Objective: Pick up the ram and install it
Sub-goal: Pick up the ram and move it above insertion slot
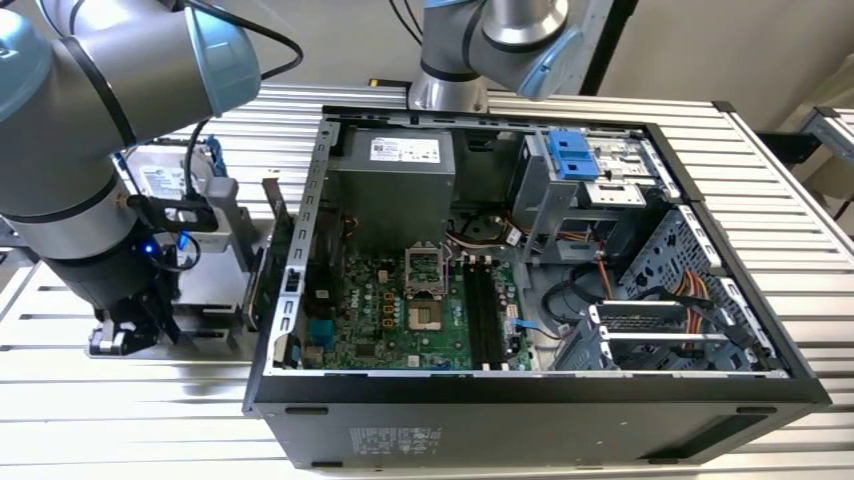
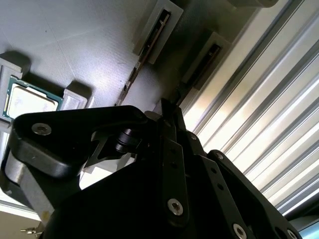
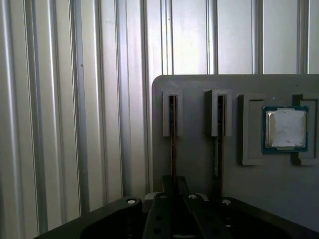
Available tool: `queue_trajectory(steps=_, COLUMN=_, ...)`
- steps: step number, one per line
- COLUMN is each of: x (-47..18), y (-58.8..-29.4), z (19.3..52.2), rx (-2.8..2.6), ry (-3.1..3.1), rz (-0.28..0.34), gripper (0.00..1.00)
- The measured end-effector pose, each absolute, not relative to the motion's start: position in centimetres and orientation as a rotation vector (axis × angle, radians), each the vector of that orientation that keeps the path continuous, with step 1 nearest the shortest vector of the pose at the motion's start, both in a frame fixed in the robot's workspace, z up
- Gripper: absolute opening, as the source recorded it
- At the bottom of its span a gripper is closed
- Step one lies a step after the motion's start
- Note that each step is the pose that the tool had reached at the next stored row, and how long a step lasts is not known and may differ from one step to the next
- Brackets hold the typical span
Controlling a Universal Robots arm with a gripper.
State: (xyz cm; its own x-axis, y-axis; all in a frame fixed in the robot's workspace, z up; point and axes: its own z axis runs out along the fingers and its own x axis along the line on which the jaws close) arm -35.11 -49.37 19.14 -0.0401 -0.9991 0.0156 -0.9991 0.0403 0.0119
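Seeing gripper (image 3: pixel 175 185) low at the grey holder (image 3: pixel 194 159), lined up on the ram (image 3: pixel 172 144) in the first wrist view. Gripper is closed, but can't tell contact with the stick. Reading the ram as standing on edge in the slot nearest the holder's edge, just beside the ribbed table (image 3: pixel 60 99). Counting a second stick (image 3: pixel 218 144) in the next slot, then a CPU chip (image 3: pixel 285 128) in its pocket past that. Placing arm and holder at the exterior view's left of the open computer case (image 1: pixel 534 410), outside it. Noting motherboard (image 1: pixel 387 310) with black memory slots (image 1: pixel 483 310) inside the case, well apart from the ram
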Motion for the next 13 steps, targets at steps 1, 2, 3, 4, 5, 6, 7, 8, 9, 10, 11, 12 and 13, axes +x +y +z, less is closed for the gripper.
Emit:
queue_trajectory(steps=1, x=-35.11, y=-49.37, z=19.14, rx=2.163, ry=-2.252, rz=0.003, gripper=0.00)
queue_trajectory(steps=2, x=-35.11, y=-49.37, z=19.14, rx=2.163, ry=-2.252, rz=0.003, gripper=0.00)
queue_trajectory(steps=3, x=-35.11, y=-49.37, z=19.14, rx=2.163, ry=-2.252, rz=0.003, gripper=0.00)
queue_trajectory(steps=4, x=-35.11, y=-49.37, z=19.14, rx=2.163, ry=-2.252, rz=0.003, gripper=0.00)
queue_trajectory(steps=5, x=-35.11, y=-49.37, z=19.14, rx=2.163, ry=-2.252, rz=0.003, gripper=0.00)
queue_trajectory(steps=6, x=-35.11, y=-49.37, z=19.14, rx=2.163, ry=-2.252, rz=0.003, gripper=0.00)
queue_trajectory(steps=7, x=-35.10, y=-49.37, z=19.15, rx=2.163, ry=-2.252, rz=0.003, gripper=0.00)
queue_trajectory(steps=8, x=-35.10, y=-49.37, z=19.17, rx=2.163, ry=-2.252, rz=0.003, gripper=0.00)
queue_trajectory(steps=9, x=-35.10, y=-49.37, z=19.21, rx=2.163, ry=-2.252, rz=0.003, gripper=0.00)
queue_trajectory(steps=10, x=-35.11, y=-49.37, z=19.26, rx=2.163, ry=-2.252, rz=0.003, gripper=0.00)
queue_trajectory(steps=11, x=-35.11, y=-49.37, z=19.30, rx=2.163, ry=-2.252, rz=0.003, gripper=0.00)
queue_trajectory(steps=12, x=-35.11, y=-49.37, z=19.37, rx=2.163, ry=-2.252, rz=0.003, gripper=0.00)
queue_trajectory(steps=13, x=-35.11, y=-49.37, z=19.43, rx=2.163, ry=-2.252, rz=0.003, gripper=0.00)
